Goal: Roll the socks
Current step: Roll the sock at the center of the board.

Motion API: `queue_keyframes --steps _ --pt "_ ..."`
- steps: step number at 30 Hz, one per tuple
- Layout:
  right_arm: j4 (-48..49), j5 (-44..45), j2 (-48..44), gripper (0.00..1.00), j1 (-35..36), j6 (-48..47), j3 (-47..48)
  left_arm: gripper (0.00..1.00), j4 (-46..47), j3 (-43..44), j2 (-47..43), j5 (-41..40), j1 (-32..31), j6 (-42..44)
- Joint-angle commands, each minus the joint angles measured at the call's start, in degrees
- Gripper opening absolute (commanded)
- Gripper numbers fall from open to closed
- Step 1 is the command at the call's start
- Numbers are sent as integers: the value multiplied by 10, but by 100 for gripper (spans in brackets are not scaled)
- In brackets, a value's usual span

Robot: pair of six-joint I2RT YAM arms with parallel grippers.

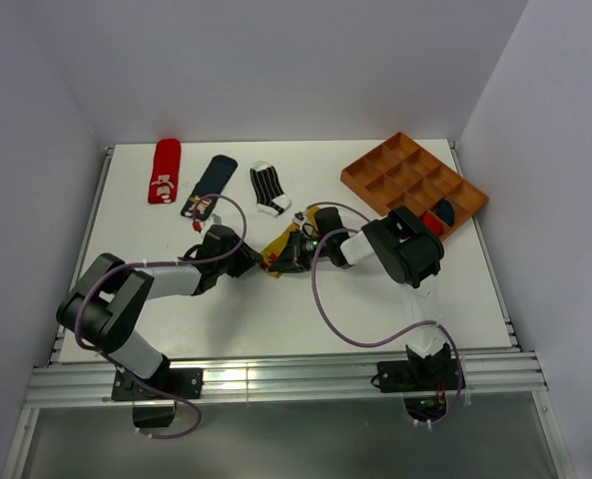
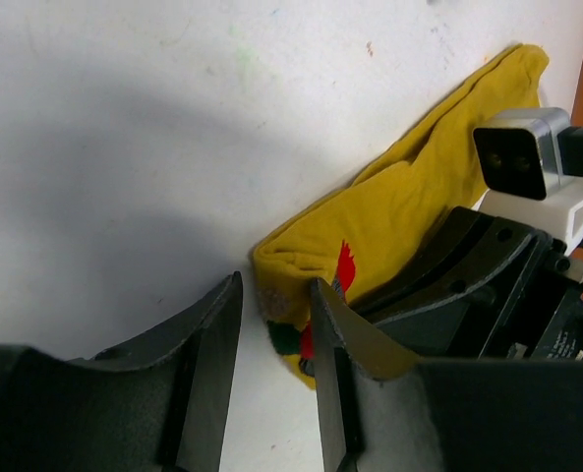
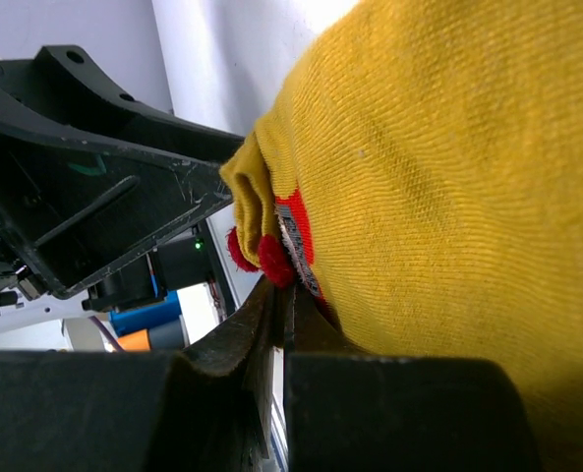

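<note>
A mustard yellow sock [image 1: 279, 250] with red and green marks lies mid-table between both grippers, its near end folded over. My left gripper [image 2: 276, 287] is open, its tips straddling the folded corner of the sock [image 2: 409, 197], with one finger [image 2: 332, 324] over the fabric. Facing it, my right gripper [image 3: 282, 287] is shut on the edge of the sock [image 3: 438, 177], right by a red tuft. Three more socks lie flat at the back left: a red one [image 1: 164, 171], a navy one with a patch [image 1: 209, 186] and a black-and-white striped one [image 1: 269, 188].
An orange compartment tray [image 1: 395, 165] sits at the back right, with a dark bundle [image 1: 443, 212] and a red bundle [image 1: 432, 222] in its near compartments. The two arms' cables loop over the table near its front. White walls close in on three sides.
</note>
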Motion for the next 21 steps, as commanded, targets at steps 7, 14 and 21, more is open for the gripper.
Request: queue_keyframes --steps 7,14,21 --pt "-32 7 10 0 -1 -2 17 34 -120 50 50 -23 -4 4" --pt "-97 34 -5 9 -1 -44 36 20 -222 84 63 -82 -26 3" --pt "-244 121 -88 42 8 -169 49 13 -261 101 81 -103 -27 4"
